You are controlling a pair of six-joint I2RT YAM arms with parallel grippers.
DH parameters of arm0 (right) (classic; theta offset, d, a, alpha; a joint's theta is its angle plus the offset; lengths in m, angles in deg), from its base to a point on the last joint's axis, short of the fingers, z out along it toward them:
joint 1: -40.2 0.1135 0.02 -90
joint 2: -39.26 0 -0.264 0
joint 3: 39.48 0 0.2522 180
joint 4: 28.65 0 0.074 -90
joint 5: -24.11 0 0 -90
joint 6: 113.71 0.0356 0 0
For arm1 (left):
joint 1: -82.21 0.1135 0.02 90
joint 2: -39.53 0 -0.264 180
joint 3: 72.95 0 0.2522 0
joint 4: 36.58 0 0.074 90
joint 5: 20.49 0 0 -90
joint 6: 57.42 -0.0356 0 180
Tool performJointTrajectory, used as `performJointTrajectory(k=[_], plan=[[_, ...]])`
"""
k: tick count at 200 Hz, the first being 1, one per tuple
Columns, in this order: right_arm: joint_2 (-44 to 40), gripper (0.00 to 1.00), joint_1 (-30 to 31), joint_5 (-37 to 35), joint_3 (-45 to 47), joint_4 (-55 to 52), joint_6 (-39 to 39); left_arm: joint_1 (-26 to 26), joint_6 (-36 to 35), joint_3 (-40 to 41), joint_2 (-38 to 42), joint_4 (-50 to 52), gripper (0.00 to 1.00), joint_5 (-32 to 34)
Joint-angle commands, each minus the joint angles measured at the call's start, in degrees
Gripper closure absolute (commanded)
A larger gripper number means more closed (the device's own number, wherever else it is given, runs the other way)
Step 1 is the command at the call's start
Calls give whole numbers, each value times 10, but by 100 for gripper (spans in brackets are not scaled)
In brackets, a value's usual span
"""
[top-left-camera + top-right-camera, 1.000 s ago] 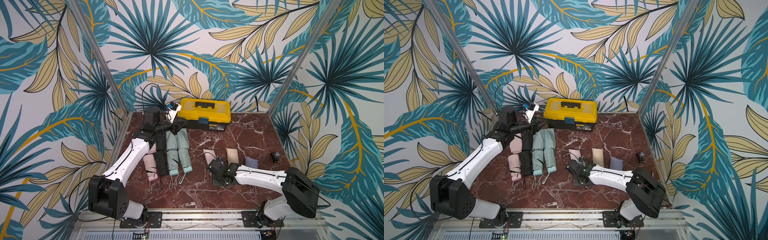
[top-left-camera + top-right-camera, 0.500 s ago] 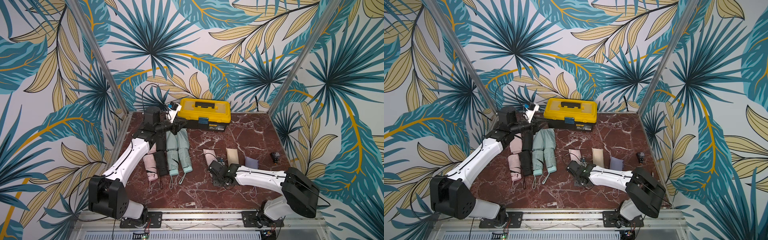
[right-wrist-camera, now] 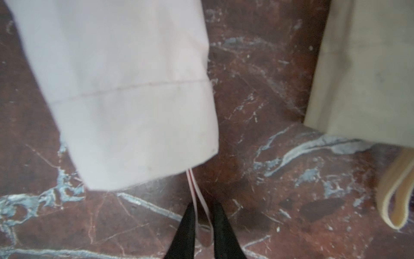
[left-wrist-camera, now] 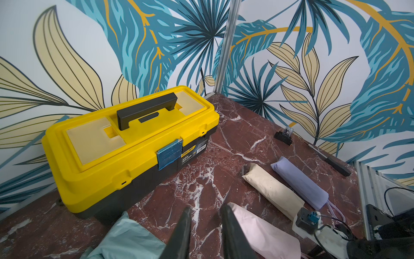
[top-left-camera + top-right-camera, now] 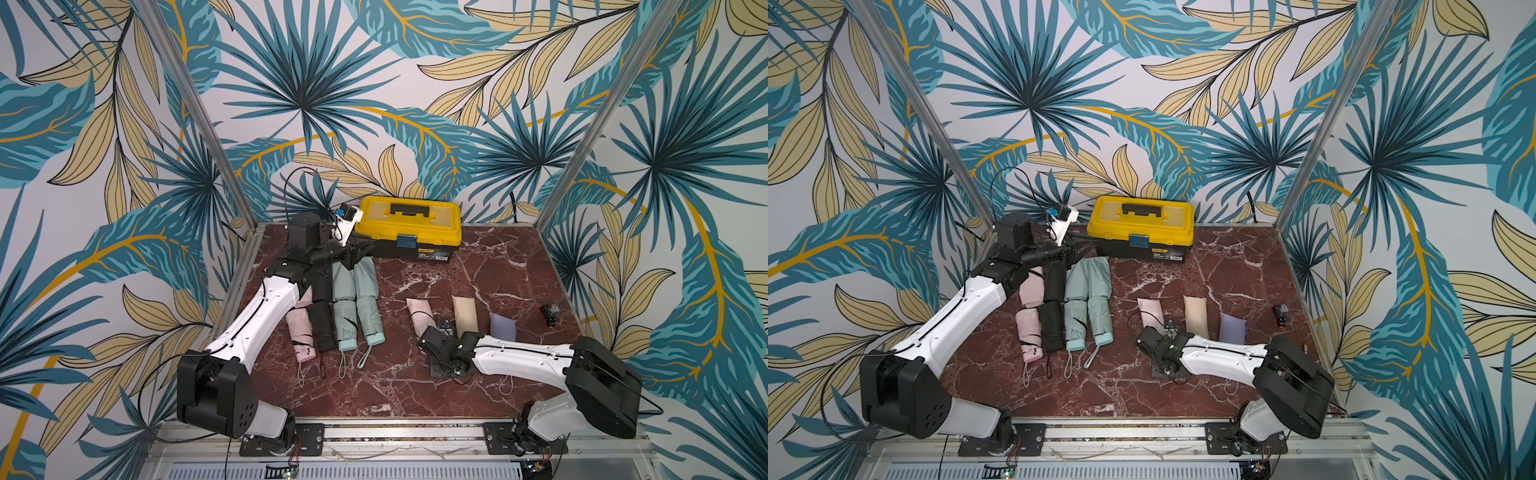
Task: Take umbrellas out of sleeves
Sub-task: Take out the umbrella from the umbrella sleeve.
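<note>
The right gripper (image 3: 202, 207), low over the marble table (image 5: 457, 270), straddles the thin pink wrist loop (image 3: 193, 188) that hangs out of the mouth of the pink sleeve (image 3: 125, 89). Its jaws stand narrowly apart around the strap, and whether they actually pinch it cannot be told. The pink umbrella appears to lie inside that sleeve, flat on the table between the four bare umbrellas (image 5: 345, 320) and the beige sleeve (image 5: 464, 311), with the lilac sleeve (image 5: 503, 330) beyond. The left gripper (image 4: 206, 207), jaws parted and empty, hangs well apart by the yellow toolbox (image 5: 409, 222), above the limp mint sleeves (image 5: 353, 278). The danger lies in that gap: with nothing pinning the fabric, a tug on the loop may drag sleeve and umbrella along together instead of parting them. The slim strap could also slide out of a loose pinch, leaving the jaws bare.
</note>
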Motion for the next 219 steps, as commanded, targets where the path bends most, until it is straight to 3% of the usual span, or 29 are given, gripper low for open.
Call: performJointTrajectory(k=[1,40,68,161,181,219], plan=[[-13,86,4,-13,10,-12,8,5,2,-3,-5,-10,74,-5],[-13,91,3,-14,10,-10,6,5,4,-4,-6,-10,75,-7],[-19,100,3,-13,14,-9,2,5,4,-4,-6,-10,75,-7],[-80,100,3,-13,76,13,-10,-14,-16,-14,-55,-10,75,-83],[-85,100,3,-16,86,19,-11,-36,-44,-19,-91,-9,73,-139],[-105,100,3,-28,99,10,-11,-85,-153,-12,-139,29,69,-155]])
